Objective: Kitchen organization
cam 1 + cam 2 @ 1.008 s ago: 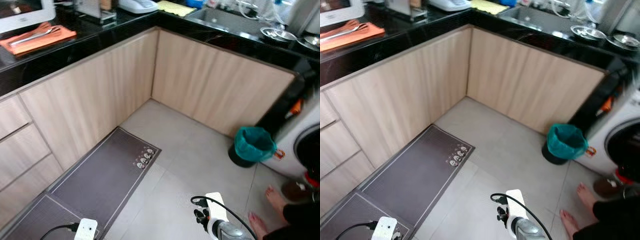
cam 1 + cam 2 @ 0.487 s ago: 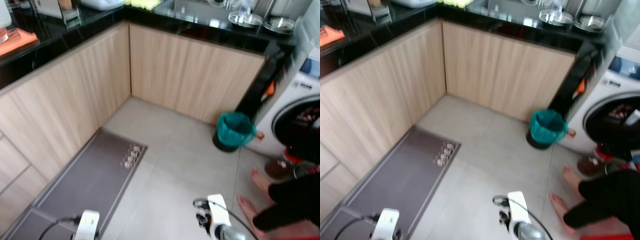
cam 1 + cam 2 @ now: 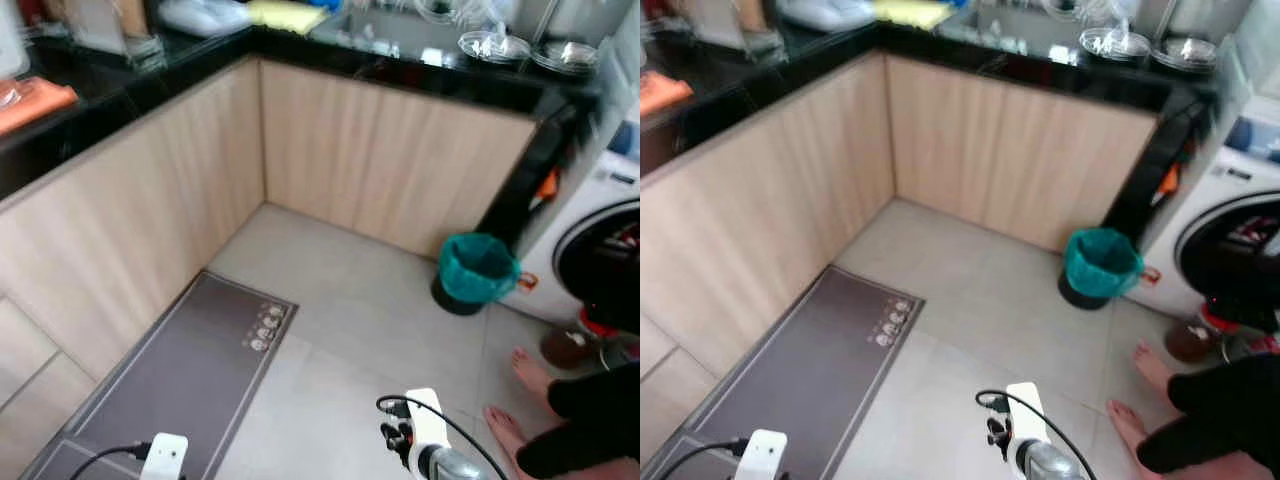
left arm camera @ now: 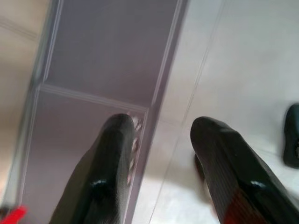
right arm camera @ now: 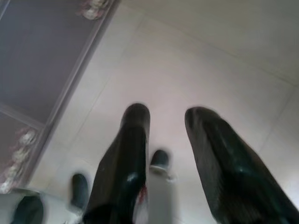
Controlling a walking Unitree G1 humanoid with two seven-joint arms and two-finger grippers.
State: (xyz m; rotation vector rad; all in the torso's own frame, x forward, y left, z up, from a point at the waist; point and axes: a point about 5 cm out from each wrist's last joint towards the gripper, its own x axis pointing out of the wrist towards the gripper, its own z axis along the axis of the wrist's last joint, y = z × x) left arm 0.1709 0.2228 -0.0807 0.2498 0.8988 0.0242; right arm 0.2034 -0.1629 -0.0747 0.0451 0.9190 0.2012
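Both arms are moving above the tiled floor (image 3: 370,330), the left gripper (image 4: 161,154) and right gripper (image 5: 166,140) each with jaws parted, holding nothing. A green-lined bin (image 3: 477,272) stands at centre right beside a washing machine (image 3: 600,240); a person's bare feet (image 3: 525,395) show lower right.

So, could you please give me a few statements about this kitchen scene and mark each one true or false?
1. The small bin with the teal liner stands on the floor beside the white washing machine. True.
2. The dark grey floor mat lies along the light wooden cabinets. True.
3. The left gripper grips an orange cloth. False: its fingers are apart and empty above the mat's edge.
4. A person's bare feet are on the tiled floor. True.
5. The right gripper is shut on a metal bowl. False: it is open over the tiles, holding nothing.
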